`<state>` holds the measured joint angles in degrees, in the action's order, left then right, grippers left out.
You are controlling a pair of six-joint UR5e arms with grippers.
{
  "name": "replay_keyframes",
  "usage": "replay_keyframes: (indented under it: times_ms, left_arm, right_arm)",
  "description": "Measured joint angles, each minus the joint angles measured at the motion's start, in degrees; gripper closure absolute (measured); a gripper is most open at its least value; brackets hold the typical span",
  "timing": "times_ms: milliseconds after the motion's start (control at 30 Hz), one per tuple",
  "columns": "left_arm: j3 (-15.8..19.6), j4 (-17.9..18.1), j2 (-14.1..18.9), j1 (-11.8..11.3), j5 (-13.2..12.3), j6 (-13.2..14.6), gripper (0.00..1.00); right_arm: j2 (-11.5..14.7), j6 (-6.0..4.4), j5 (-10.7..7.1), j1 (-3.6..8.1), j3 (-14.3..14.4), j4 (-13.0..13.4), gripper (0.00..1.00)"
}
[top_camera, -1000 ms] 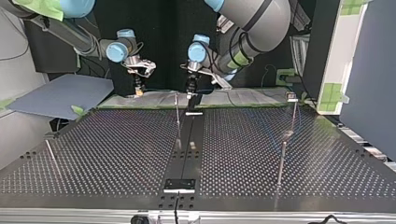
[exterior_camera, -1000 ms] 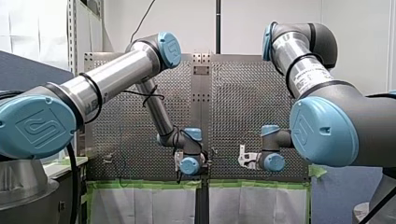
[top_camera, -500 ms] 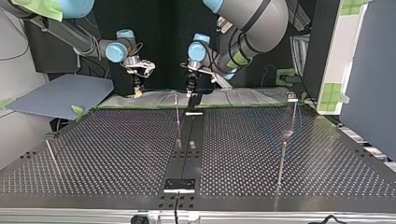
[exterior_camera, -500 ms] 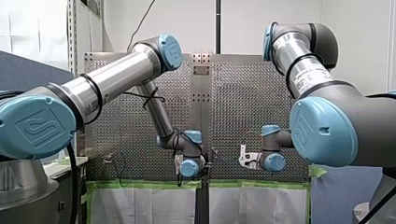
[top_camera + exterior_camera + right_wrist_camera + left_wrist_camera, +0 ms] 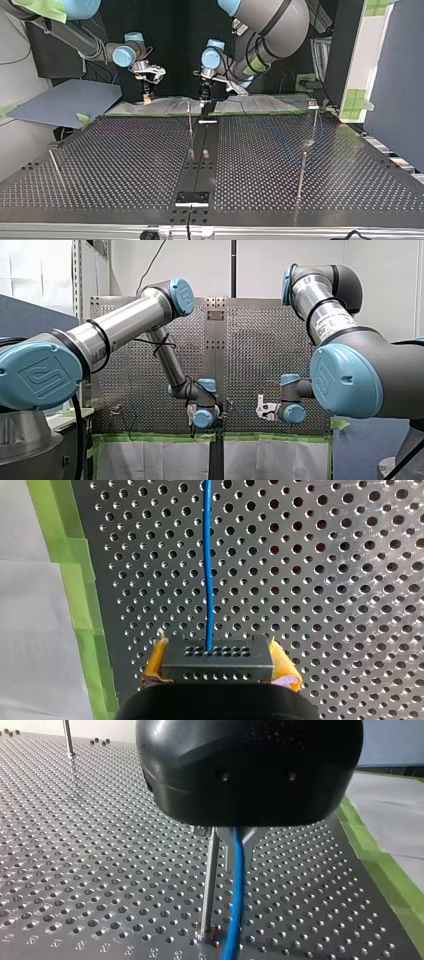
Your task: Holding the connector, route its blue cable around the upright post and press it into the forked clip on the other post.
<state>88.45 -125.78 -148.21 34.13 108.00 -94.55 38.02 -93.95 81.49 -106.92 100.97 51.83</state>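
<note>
Nearest in the top view, the perforated surface [image 5: 110, 165] is filling the lower frame. A thin post [image 5: 190, 122] is standing at centre, and the forked clip [image 5: 312, 104] is topping a second post [image 5: 315, 122] at upper right, with no cable showing in it.

Beyond them, along the far edge, both arms are working low. My left gripper [image 5: 204, 99], at upper centre, is hanging just beside the centre post. In its wrist view the metal fingers [image 5: 248, 834] are pinching the blue cable [image 5: 235, 890], which is running down right beside that post, apparently placed to lead the line around it.

My right gripper [image 5: 146, 95], at upper left, is clamping the connector [image 5: 217, 661] between yellow pads [image 5: 156, 657]. It is seemingly anchoring the end while the cable is heading away ahead of it.
</note>
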Motion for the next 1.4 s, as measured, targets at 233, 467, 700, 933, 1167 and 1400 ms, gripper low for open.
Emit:
replay_keyframes:
  times_ms: [233,467,700,933,1167,1400]
  left_arm:
    - [-2.32,-2.14,-0.01,-0.11,-0.65,0.32,1.0]
    - [-4.31,-4.15,0.0,-0.29,-1.26,0.38,1.0]
    - [-6.18,-6.25,-0.01,-0.8,-1.64,0.7,1.0]
    - [-6.77,-6.88,0.0,-1.09,-1.78,0.84,1.0]
    - [-7.06,-7.4,0.0,-1.26,-1.79,0.98,1.0]
    - [-7.48,-7.89,0.0,-1.56,-1.73,1.05,1.0]
  right_arm:
    - [0.0,-0.11,0.0,0.14,-0.32,0.1,1.0]
    - [0.0,-0.19,0.0,0.36,-1.04,-0.19,1.0]
    - [0.0,-0.2,0.0,0.42,-2.1,-0.67,1.0]
    - [0.0,-0.17,0.0,0.5,-3.11,-1.08,1.0]
    - [0.0,-0.23,-0.03,0.59,-4.03,-1.33,1.0]
    - [0.0,-0.25,-0.26,0.65,-5.63,-2.13,1.0]
